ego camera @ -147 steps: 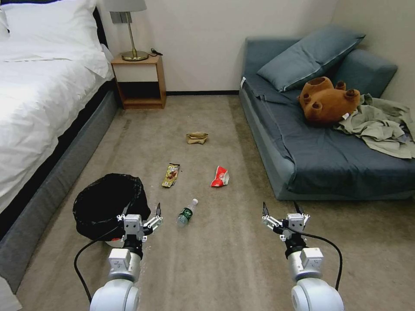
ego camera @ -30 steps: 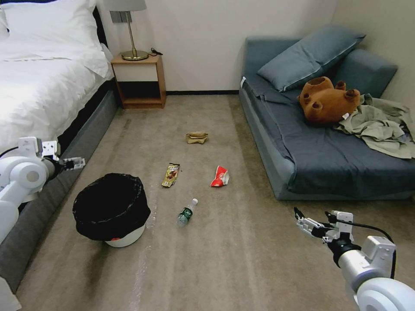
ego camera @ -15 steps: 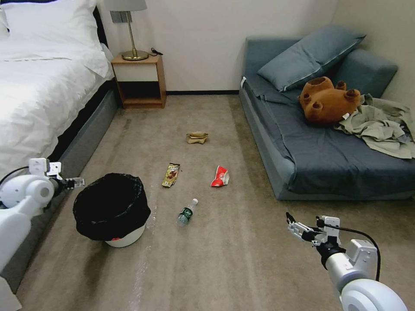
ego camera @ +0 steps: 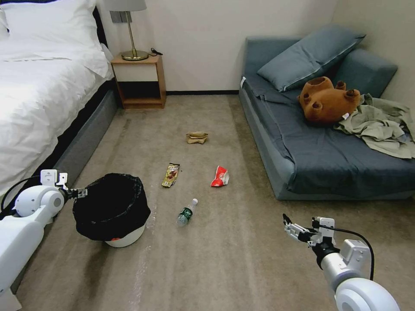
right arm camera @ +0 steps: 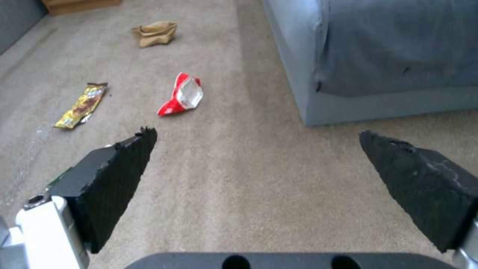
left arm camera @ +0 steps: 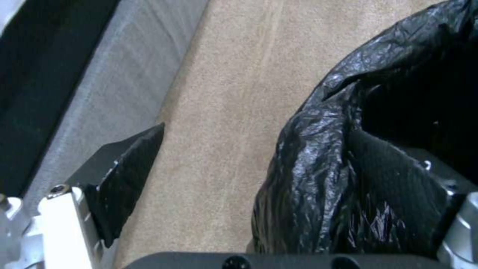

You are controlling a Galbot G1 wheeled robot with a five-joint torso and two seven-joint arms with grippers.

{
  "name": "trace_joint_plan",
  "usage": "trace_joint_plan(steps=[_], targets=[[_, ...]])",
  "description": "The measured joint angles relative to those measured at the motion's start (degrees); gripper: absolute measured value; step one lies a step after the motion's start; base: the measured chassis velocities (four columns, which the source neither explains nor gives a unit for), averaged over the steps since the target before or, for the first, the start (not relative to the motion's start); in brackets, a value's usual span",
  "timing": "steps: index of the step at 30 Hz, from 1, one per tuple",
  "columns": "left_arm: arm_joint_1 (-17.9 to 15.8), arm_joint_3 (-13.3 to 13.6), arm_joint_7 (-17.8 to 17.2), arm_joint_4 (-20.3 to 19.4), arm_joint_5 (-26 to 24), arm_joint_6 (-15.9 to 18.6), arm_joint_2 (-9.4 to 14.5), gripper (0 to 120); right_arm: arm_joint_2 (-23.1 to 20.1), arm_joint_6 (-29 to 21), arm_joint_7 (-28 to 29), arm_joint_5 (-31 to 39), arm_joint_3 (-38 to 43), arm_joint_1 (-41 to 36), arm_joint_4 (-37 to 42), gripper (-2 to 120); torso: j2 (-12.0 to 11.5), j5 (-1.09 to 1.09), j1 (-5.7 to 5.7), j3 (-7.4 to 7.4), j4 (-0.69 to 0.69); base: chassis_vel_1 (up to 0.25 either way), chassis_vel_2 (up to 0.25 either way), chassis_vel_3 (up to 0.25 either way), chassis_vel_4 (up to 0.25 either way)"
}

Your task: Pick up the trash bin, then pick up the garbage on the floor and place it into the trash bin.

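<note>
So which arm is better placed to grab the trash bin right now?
Left. The left gripper is at the trash bin rim, open, one finger inside the liner. The right gripper hovers over bare carpet.

Right gripper [right arm camera: 259,149] gapes above carpet [right arm camera: 239,194], near red-and-white snack packet [right arm camera: 182,95]

A bedroom in a home or hotel: a white-sheeted bed [ego camera: 39,86], a wooden nightstand [ego camera: 139,82] with a brass lamp [ego camera: 132,30], a blue-grey sofa bed [ego camera: 328,151] with a pillow [ego camera: 309,56], beige carpet [ego camera: 216,259].
</note>
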Motion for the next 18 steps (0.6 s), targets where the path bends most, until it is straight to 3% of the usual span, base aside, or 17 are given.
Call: trace_joint_plan(steps=[7,18], targets=[[-0.3,0.0,0.6,1.6,3.1,0.0,-2.4,99,-1.3,0.4,-0.1,0.0,-0.5,0.5,-1.0,100,0.0,0.0,0.0,0.0,0.0,0.0,0.0,0.0,0.0],[-0.9,-0.1,0.9,3.7,5.0,-0.1,-4.2,94,-2.3,0.9,-0.2,0.2,-2.0,1.7,-2.0,100,0.0,0.0,0.0,0.0,0.0,0.0,0.0,0.0,0.0]])
